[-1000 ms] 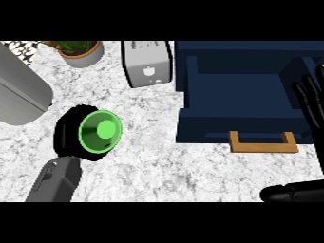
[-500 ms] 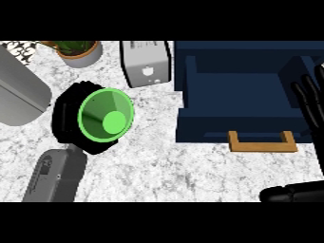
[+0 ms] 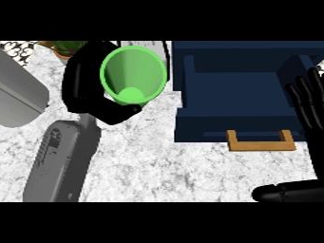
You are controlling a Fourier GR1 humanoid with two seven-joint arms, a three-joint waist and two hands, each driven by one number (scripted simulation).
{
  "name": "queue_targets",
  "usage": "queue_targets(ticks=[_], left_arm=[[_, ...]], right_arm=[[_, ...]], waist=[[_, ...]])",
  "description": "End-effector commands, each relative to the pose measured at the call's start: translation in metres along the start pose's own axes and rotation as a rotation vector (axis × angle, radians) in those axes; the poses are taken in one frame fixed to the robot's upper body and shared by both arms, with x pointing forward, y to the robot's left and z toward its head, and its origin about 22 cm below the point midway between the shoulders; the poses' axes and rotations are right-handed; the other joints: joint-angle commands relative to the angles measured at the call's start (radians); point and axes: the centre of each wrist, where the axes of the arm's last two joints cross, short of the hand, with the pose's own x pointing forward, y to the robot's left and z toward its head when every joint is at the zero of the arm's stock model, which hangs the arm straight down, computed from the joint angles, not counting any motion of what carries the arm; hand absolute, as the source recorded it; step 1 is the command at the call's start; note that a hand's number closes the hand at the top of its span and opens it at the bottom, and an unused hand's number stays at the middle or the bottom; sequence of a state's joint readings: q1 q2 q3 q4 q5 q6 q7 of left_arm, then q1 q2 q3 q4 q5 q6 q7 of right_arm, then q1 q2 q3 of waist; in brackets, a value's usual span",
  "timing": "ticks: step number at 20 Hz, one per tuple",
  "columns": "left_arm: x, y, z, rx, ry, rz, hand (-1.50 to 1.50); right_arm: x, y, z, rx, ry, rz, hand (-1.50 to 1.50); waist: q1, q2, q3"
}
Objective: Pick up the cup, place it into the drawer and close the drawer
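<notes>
Head view: left hand (image 3: 87, 90) fingers curl round green cup (image 3: 133, 76); right hand (image 3: 319, 109) fingers straight.

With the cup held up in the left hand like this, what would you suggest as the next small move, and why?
Probably carry the green cup to the right until it is over the open blue drawer. The left hand is curled round the cup and holds it left of the drawer's wall, not yet above the cavity. The right hand rests open at the drawer's right side.
</notes>
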State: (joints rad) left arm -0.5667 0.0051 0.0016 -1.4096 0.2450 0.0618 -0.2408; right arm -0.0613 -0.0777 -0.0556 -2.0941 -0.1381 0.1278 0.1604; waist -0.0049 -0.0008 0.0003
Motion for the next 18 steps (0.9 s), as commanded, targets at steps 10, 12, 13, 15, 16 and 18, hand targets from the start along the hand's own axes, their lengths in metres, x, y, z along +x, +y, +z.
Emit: queue_targets(ticks=[10, 12, 13, 15, 16, 18], left_arm=[[0.002, -0.069, -0.065, -0.062, 0.046, -0.083, 1.5], [0.005, -0.07, -0.083, -0.055, 0.07, -0.082, 1.5], [-0.001, -0.076, -0.077, -0.081, 0.08, -0.105, 1.5], [0.006, -0.082, -0.09, -0.069, 0.092, -0.131, 1.5], [-0.003, -0.087, -0.085, -0.067, 0.095, -0.117, 1.5], [-0.01, -0.098, -0.091, -0.073, 0.113, -0.152, 1.5]], right_arm=[[0.003, -0.009, -0.01, 0.006, -0.005, 0.009, -1.5], [-0.01, -0.011, -0.008, 0.008, 0.003, -0.003, -1.5], [-0.003, -0.019, 0.001, 0.002, 0.008, -0.002, -1.5], [-0.015, -0.008, -0.002, 0.009, 0.013, -0.009, -1.5], [0.003, -0.014, -0.011, 0.01, -0.005, 0.009, -1.5], [-0.011, -0.002, -0.009, 0.024, -0.006, 0.01, -1.5]], waist=[[-0.007, 0.002, 0.0], [-0.008, 0.003, 0.0], [-0.011, 0.003, 0.0], [-0.006, 0.002, 0.0], [-0.009, 0.002, 0.0], [-0.014, 0.004, 0.0]])
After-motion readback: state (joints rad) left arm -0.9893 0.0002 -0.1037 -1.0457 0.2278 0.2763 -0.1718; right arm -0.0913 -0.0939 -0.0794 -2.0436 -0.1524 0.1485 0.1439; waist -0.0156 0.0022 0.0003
